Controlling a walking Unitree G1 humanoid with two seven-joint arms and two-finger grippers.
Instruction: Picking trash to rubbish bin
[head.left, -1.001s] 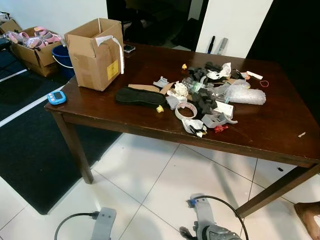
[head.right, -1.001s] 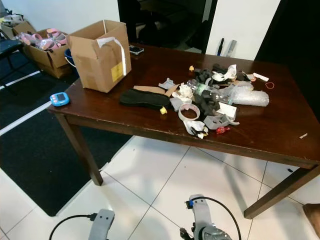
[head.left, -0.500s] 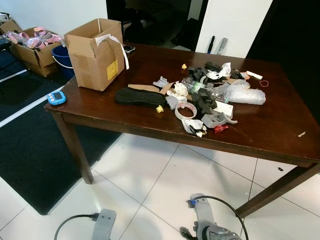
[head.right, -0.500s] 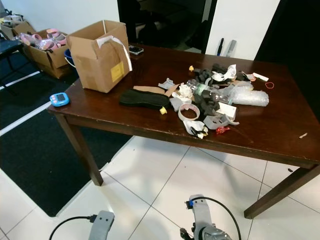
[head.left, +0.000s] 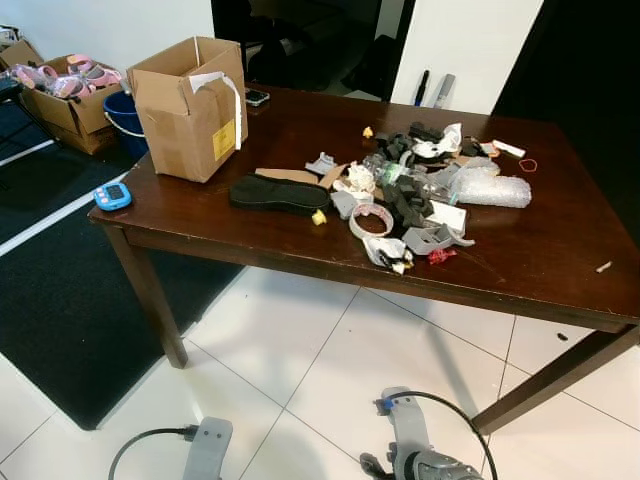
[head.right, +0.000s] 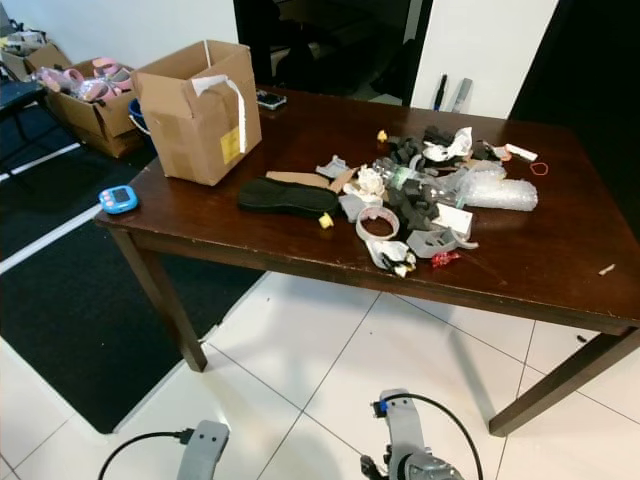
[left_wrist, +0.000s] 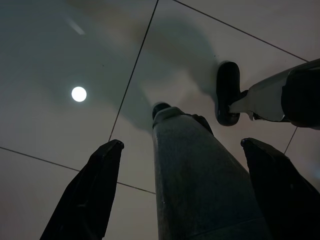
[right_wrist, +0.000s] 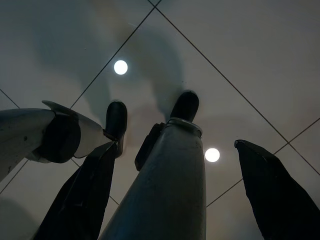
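From the left eye view, a dark wooden tabletop (head.left: 560, 250) stands ahead on white floor tiles (head.left: 330, 370). The trash (head.left: 410, 195) lies heaped on its middle and far right part — a black shoe insole (head.left: 278, 193), a roll of tape (head.left: 372, 220), crumpled paper, black scraps and a piece of bubble wrap (head.left: 490, 188). An open cardboard box (head.left: 188, 105) stands on the near left corner, with a blue bucket (head.left: 122, 118) on the floor behind it; which of these serves as the rubbish bin I cannot tell. A small blue device (head.left: 112, 194) sits at the table's left edge.

The right eye view shows the same layout, with both arms hanging low and well short of the table edge.

In the left wrist view, the left gripper (left_wrist: 182, 187) points down at the floor tiles, its two black fingers (left_wrist: 87, 195) spread wide apart with nothing between them.

In the right wrist view, the right gripper (right_wrist: 175, 190) likewise hangs over the tiles, its fingers (right_wrist: 272, 192) parted and empty.

Judging by looks, most of this trash is light and soft: paper and bubble wrap should crush under a pinch, so any fold will do. The insole is likely flexible and flat — best taken at an edge overhanging its neighbours. The tape roll seems stiffer; pinching through its ring wall looks safest. Small scraps may slip or scatter.
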